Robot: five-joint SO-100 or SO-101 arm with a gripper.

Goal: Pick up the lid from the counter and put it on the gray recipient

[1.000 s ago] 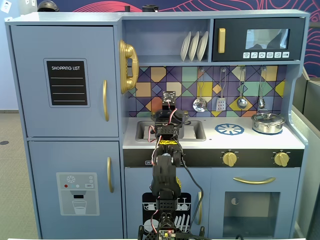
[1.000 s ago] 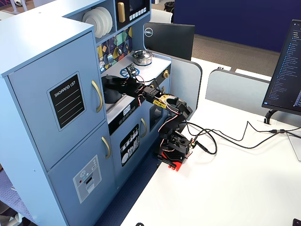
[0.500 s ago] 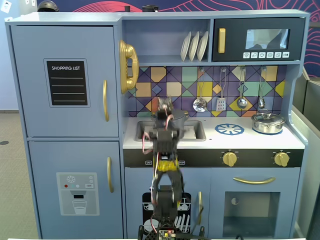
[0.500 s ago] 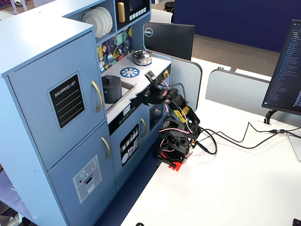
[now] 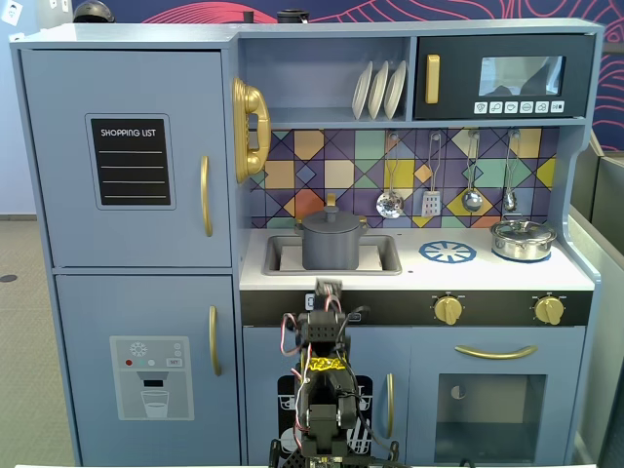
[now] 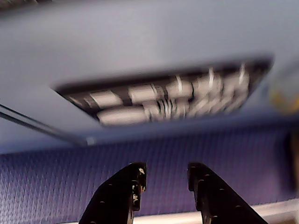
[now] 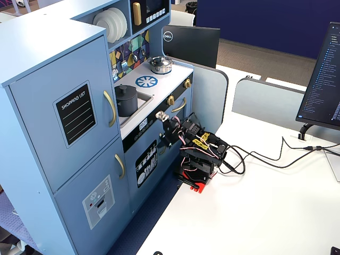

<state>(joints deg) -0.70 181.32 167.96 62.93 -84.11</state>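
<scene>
The dark gray pot stands in the sink of the toy kitchen. The flat gray lid lies on top of it. Both also show in the other fixed view, the pot with the lid on it. My arm is folded low in front of the kitchen, below the counter. In the wrist view my gripper is open and empty. Its black fingers point at the purple carpet below the dishwasher door. The gripper is well apart from the pot and lid.
A small shiny silver pot with its own lid sits on the right of the counter beside a blue burner mark. Gold knobs line the counter's front. Utensils hang above. A white desk with cables lies behind the arm.
</scene>
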